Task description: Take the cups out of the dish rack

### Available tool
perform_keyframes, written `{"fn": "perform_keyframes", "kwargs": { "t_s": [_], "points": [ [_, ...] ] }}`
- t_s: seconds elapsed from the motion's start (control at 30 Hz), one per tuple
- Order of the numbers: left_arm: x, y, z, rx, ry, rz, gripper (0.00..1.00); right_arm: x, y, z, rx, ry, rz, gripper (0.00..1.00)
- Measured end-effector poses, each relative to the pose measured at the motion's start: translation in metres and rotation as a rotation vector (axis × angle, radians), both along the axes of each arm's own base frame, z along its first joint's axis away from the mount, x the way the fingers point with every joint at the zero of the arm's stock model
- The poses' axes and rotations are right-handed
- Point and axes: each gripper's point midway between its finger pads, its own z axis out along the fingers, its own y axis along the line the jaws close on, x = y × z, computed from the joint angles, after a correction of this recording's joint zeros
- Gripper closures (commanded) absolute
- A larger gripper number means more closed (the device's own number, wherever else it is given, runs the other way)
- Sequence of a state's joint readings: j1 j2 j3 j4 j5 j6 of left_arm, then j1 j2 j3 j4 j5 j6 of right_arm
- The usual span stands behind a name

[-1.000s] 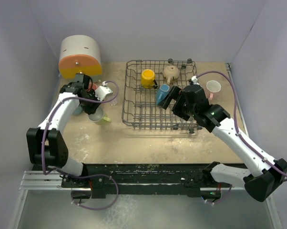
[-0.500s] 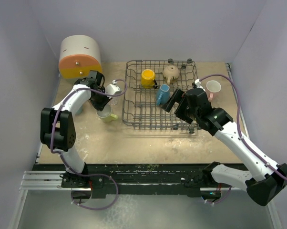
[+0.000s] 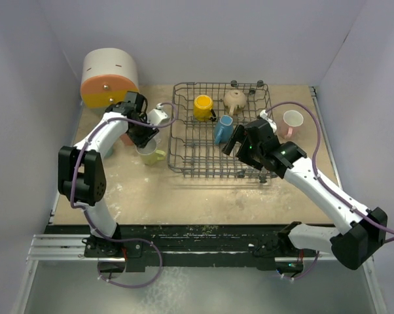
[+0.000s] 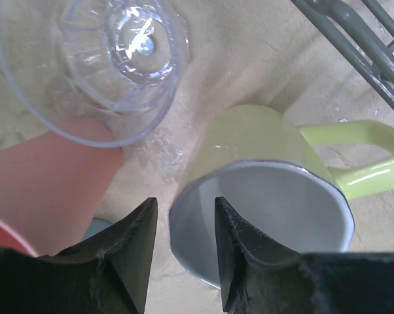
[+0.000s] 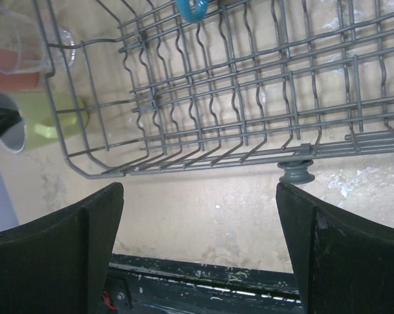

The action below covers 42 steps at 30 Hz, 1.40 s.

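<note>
We're mid-unload: left gripper (image 4: 184, 204) parted, empty, by the clear glass (image 4: 118, 59) and yellow-green mug (image 4: 262, 183) on the bench (image 3: 184, 196) left of the dish rack (image 3: 173, 140); right gripper (image 5: 198, 190) wide open over the rack. We judge the blue mug (image 3: 222, 129) inside is next and needs a grip around its body.

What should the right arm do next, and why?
Probably ease forward toward the blue mug: the right gripper hangs wide open over the dish rack, holding nothing, and that mug is the cup nearest its fingers.
</note>
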State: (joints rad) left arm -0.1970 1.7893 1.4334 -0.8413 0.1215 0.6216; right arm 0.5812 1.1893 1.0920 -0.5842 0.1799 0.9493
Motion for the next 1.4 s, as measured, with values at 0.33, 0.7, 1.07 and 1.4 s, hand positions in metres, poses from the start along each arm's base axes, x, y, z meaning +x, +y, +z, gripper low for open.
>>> {"fn": "perform_keyframes", "kwargs": {
  "t_s": [0.33, 0.7, 1.07, 1.4],
  "points": [
    [0.004, -0.001, 0.057, -0.026, -0.140, 0.003, 0.01, 0.034, 0.004, -0.006, -0.107, 0.008, -0.027, 0.00],
    [-0.029, 0.009, 0.200, -0.104, -0.540, 0.035, 0.01, 0.123, 0.016, -0.050, -0.336, 0.052, -0.176, 0.07],
    [-0.056, 0.013, 0.178, -0.106, -0.441, 0.067, 0.01, 0.156, 0.016, -0.110, -0.494, 0.115, -0.226, 0.31],
    [-0.064, 0.013, 0.159, -0.105, -0.365, 0.084, 0.01, 0.161, 0.016, -0.122, -0.528, 0.116, -0.215, 0.66]
  ]
}}
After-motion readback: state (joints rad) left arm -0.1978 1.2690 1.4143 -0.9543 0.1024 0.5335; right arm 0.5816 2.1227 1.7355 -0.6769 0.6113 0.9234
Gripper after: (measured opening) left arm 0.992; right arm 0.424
